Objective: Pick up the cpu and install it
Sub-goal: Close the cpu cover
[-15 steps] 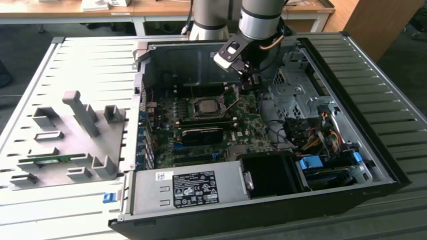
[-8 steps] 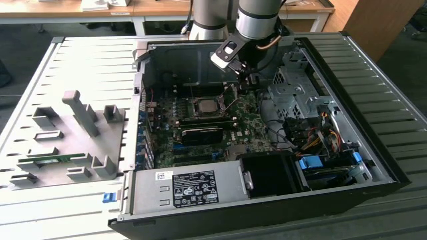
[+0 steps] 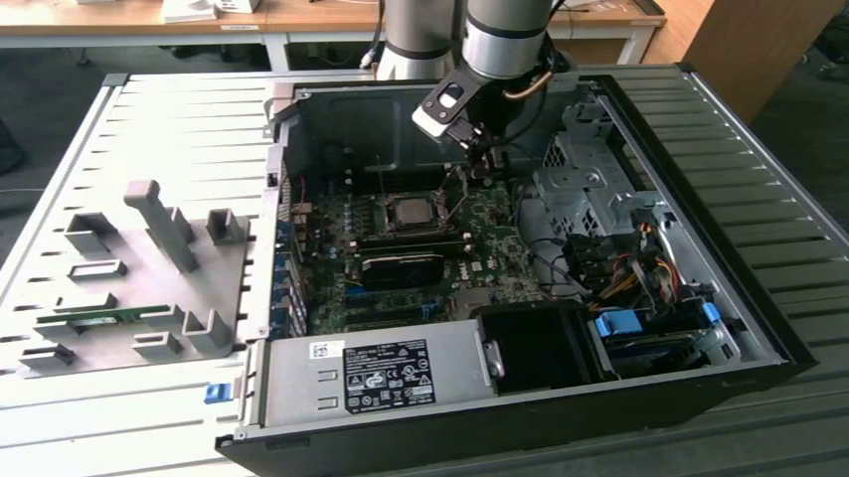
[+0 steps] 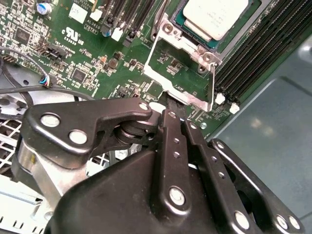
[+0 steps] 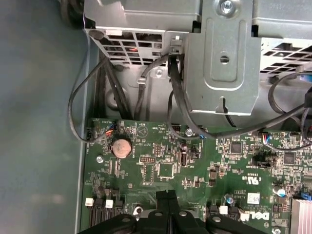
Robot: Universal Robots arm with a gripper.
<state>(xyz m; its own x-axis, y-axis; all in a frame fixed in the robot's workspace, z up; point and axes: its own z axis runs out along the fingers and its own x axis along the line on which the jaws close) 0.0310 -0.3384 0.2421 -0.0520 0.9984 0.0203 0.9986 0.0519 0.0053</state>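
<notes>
In the exterior view, a grey fixture tray (image 3: 133, 288) lies on the bench (image 3: 796, 437) at nine o'clock of the open computer case (image 3: 531, 437), with a green memory stick (image 3: 99, 318) on it. The cpu (image 3: 408, 211) is not on the tray: it sits in the motherboard socket, silver top up, at the board's centre. The hand (image 3: 488, 167) hangs just beside the socket at its two o'clock. In the second wrist view its fingers (image 4: 170, 126) are pressed together with nothing between them. Their tip meets the edge of the socket's raised metal load frame (image 4: 197, 100), and the cpu (image 4: 219, 17) lies flat beyond. The step looks like closing that frame. It is best done with a slow, steady push on the frame's edge alone. The push should keep off the chip's top and the nearby cables, and the cpu should sit square before any pressure goes on.
</notes>
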